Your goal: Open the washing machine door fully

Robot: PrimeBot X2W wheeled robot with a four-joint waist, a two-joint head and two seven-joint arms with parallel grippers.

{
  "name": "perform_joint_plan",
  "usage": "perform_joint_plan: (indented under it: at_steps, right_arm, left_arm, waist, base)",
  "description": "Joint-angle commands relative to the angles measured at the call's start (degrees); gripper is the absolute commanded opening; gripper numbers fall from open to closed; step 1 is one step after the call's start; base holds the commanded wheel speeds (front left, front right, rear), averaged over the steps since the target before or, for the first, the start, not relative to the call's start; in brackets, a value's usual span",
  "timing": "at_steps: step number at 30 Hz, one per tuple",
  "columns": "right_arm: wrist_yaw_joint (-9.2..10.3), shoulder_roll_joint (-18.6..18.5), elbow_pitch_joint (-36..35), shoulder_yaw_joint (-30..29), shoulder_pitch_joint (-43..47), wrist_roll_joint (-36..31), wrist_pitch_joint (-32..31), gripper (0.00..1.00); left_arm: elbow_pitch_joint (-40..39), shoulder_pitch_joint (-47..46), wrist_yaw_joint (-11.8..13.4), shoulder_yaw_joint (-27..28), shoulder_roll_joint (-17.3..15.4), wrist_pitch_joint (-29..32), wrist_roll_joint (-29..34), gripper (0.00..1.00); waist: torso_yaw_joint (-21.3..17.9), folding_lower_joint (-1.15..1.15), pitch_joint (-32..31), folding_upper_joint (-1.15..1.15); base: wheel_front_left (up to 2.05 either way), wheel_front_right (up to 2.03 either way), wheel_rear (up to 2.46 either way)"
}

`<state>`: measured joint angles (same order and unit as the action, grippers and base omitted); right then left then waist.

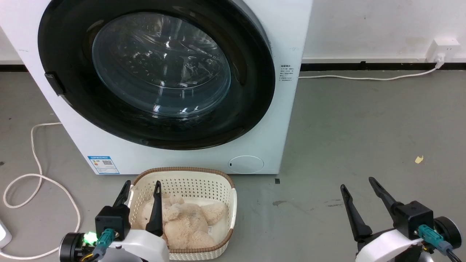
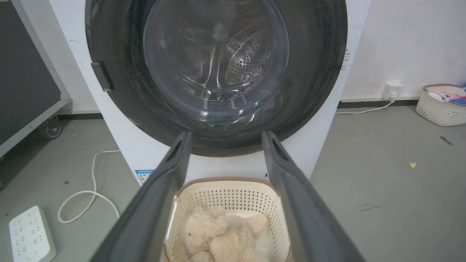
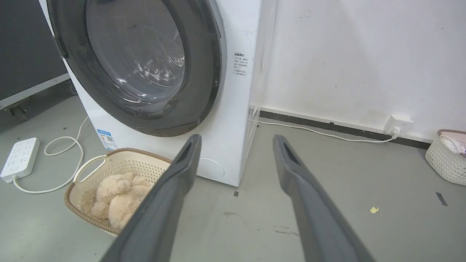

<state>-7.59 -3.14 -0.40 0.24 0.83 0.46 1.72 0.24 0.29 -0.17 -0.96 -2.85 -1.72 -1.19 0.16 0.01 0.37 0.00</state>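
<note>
Right, door (image 1: 156,72) is shut, flush on the washer (image 1: 174,160) front, glass bowl in the middle w/ steel drum showing through it. Small dark handle (image 1: 54,83) sits on the door's L rim in the head view. Washer stands on a grey floor (image 1: 364,127), backed near a white wall (image 1: 364,25) w/ black skirting (image 1: 364,67) along the bottom. Blue label (image 1: 103,164) is low on the front at one corner, round flap (image 1: 245,163) low at the other.

Just in front of the washer, on the floor: cream basket (image 1: 196,185) w/ brown rim, beige plush toy (image 1: 189,222) lying inside. L claw (image 1: 142,182) hangs over the basket's near-left side, fingers apart, nothing btwn them. In its wrist view the tips point at the door's lower edge, short of it. R claw (image 1: 356,182) is off to the R over the floor, fingers also spread, nothing held.

Room bits: white socket (image 1: 442,49) on the wall R of the washer, white cable (image 1: 364,78) running from it along the skirting to the washer's side. Another white cord (image 1: 32,136) loops on the floor L of the washer, near a white power strip (image 2: 32,234). A dark panel (image 2: 25,72) on casters stands past that side. 2nd basket (image 2: 440,107) w/ coloured cloth in it sits by the wall far R. Small yellow scrap (image 1: 419,159) and a few dark scuffs mark the floor.
</note>
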Motion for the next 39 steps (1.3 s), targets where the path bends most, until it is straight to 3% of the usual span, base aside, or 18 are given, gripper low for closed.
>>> perform_joint_plan:
  at_steps: [1,7,8,9,10,19,28,36,39]
  right_arm:
    - [0.02,0.0,-0.6,-0.1,0.6,-0.2,1.0,1.0]
    - [0.02,0.1,-1.0,-0.1,0.8,0.0,1.7,1.0]
    - [0.02,0.1,-1.2,0.0,0.7,0.4,1.9,0.88]
    - [0.02,0.1,-1.3,-0.1,0.6,0.6,2.0,0.32]
    - [0.02,0.1,-1.4,-0.2,0.5,0.7,2.1,0.0]
    - [0.03,-1.2,-1.8,-0.1,-1.9,2.9,3.2,0.0]
    - [0.04,-5.2,-1.7,1.3,-7.4,7.9,2.0,0.0]
    - [0.04,-7.6,-1.0,0.5,-14.8,15.9,-1.8,0.0]
    - [0.05,-7.6,0.7,-0.6,-19.8,21.7,-5.5,0.0]
  left_arm:
    - [-0.2,0.6,-0.2,-0.3,0.0,-1.0,-0.4,1.0]
    - [-0.5,0.6,-0.5,-0.8,0.0,-1.7,-0.6,1.0]
    - [-0.6,0.5,-0.5,-0.9,0.0,-1.9,-0.6,1.0]
    - [-0.7,0.4,-0.5,-0.9,0.0,-2.0,-0.7,1.0]
    - [-0.8,0.3,-0.5,-1.0,0.0,-2.1,-0.7,1.0]
    - [-1.4,-0.3,-0.6,-1.4,0.0,-3.2,-1.3,1.0]
    - [-2.1,-1.5,-0.7,-1.8,0.0,-4.1,-1.8,1.0]
    - [-3.1,-2.7,0.2,-1.2,0.0,-5.1,-3.3,1.0]
    - [-3.4,-3.5,0.0,-1.1,0.0,-5.7,-3.8,1.0]
  waist:
    - [0.1,0.0,0.0,0.0]
    - [0.6,0.0,0.8,0.0]
    - [0.7,0.0,1.1,0.0]
    - [0.8,0.0,1.4,0.0]
    - [1.0,0.0,1.6,0.0]
    - [2.3,0.0,4.2,0.0]
    - [3.6,0.0,7.0,0.0]
    - [5.4,0.0,10.0,0.0]
    - [6.8,0.0,11.8,0.0]
  base:
    - [0.0,0.0,0.0]
    - [0.0,0.0,0.0]
    - [0.0,0.0,0.0]
    - [0.0,0.0,0.0]
    - [0.0,0.0,0.0]
    - [0.0,0.0,0.0]
    - [0.0,0.0,0.0]
    - [0.0,0.0,0.0]
    - [0.0,0.0,0.0]
